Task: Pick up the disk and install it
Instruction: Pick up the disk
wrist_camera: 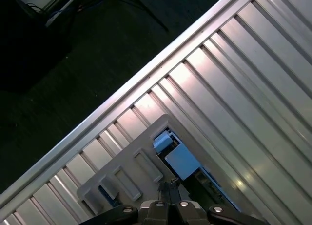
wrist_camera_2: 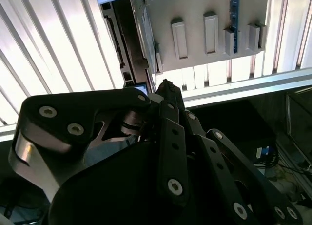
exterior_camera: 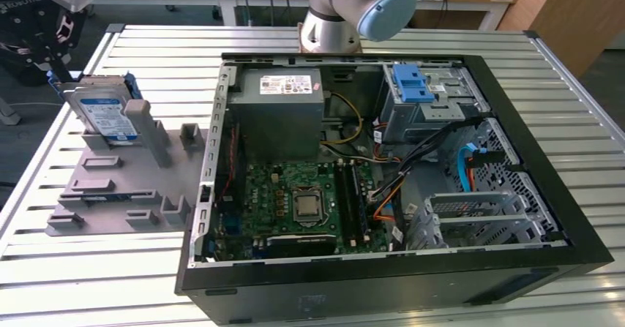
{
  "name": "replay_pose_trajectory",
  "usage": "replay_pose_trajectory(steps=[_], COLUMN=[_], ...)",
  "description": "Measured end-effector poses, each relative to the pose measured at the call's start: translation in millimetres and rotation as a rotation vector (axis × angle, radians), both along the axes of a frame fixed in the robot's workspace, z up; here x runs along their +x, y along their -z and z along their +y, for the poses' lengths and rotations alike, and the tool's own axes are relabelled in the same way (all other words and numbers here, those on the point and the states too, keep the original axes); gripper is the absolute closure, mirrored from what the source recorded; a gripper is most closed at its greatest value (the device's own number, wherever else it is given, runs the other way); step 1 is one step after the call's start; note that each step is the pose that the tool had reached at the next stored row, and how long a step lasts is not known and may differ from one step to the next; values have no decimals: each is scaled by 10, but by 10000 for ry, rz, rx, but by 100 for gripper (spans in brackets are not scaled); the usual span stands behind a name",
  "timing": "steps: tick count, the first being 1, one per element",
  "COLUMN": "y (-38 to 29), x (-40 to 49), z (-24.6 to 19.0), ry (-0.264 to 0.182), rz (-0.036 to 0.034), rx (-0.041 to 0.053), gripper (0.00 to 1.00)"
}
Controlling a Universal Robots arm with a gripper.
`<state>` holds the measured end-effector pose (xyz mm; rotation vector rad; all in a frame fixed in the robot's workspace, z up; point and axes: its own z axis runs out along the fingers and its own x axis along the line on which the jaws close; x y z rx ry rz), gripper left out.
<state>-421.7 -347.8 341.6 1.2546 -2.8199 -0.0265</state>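
The disk [exterior_camera: 105,113] stands on edge in a slot of the grey holder [exterior_camera: 117,188] at the exterior view's left, its white-and-blue label facing forward and its blue frame showing along the edges. My gripper [exterior_camera: 57,67] hangs just above and behind the disk's top edge, apart from it. In the second wrist view the black fingers meet at their tips [wrist_camera_2: 165,84], with the disk [wrist_camera_2: 141,34] edge-on beyond them. The first wrist view shows the shut fingertips [wrist_camera: 168,187] over the disk [wrist_camera: 183,161] and the holder [wrist_camera: 122,178]. Nothing is between the fingers.
An open computer case [exterior_camera: 547,195] lies on the slatted metal table [exterior_camera: 98,283], with a grey power supply box [exterior_camera: 277,107], a motherboard [exterior_camera: 303,199] and a drive bay with a blue latch [exterior_camera: 414,85]. The arm's base [exterior_camera: 342,12] stands behind the case.
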Motion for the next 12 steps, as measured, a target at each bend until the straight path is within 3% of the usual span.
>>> replay_pose_trajectory(steps=[5, 9, 12], y=[0, 1, 2], x=[0, 0, 1], z=[0, 0, 0], ry=[-180, -417, -705], rz=[-54, -234, -285], rx=[342, 364, 368], gripper=[89, 89, 89])
